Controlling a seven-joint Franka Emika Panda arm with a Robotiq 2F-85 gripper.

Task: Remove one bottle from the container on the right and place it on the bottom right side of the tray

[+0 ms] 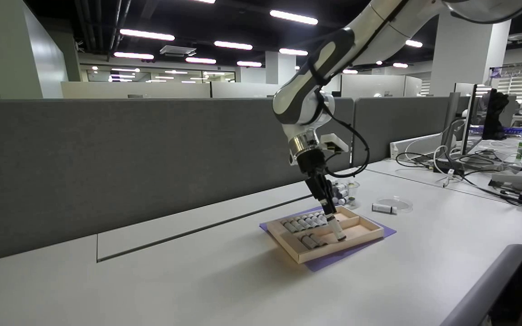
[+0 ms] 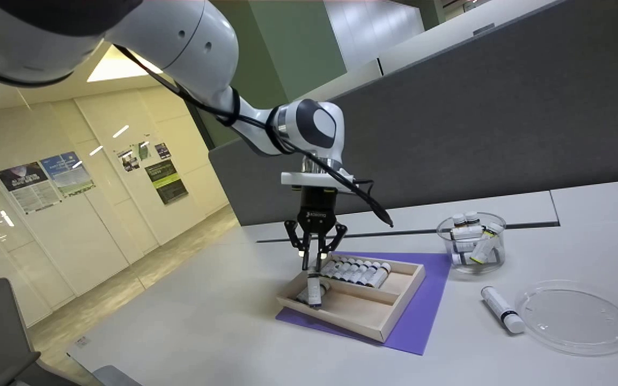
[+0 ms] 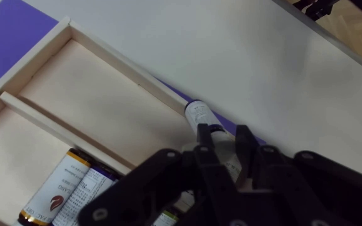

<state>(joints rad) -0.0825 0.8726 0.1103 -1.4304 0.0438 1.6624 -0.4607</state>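
In an exterior view, the gripper (image 1: pixel 330 212) points down over the tray (image 1: pixel 365 238), pinching the capped end of a white-labelled bottle (image 1: pixel 336 228). The bottle hangs tilted, dark base lowest, over the nearer of the tray's 2 compartments; whether it touches the tray I cannot tell. A row of bottles (image 1: pixel 304 221) lies in the farther compartment, and a few further bottles (image 1: pixel 314 241) lie in the nearer. A purple sheet (image 1: pixel 324 262) sticks out beneath the tray on the white table (image 1: pixel 175 294), and a grey partition (image 1: pixel 152 172) runs behind

In an exterior view, a clear round container (image 2: pixel 500 252) stands on the table near the purple sheet, well apart from the held bottle, with several bottles (image 2: pixel 465 232) in it. The held bottle looks nearly upright here, its base by the tray's near wall, toward the picture's left. 1 loose bottle (image 2: pixel 498 304) lies just beside a clear shallow dish (image 2: pixel 577 321); whether they touch is hard to tell

In the wrist view, the fingers (image 3: pixel 244 136) press on the white cap (image 3: pixel 219 135) from 2 sides, and the base shows across the tray's rim. A pale divider (image 3: pixel 64 133) parts the compartments, with labelled bottles (image 3: pixel 55 188) side by side past it, 1 of them with orange bands and a red-brown mark
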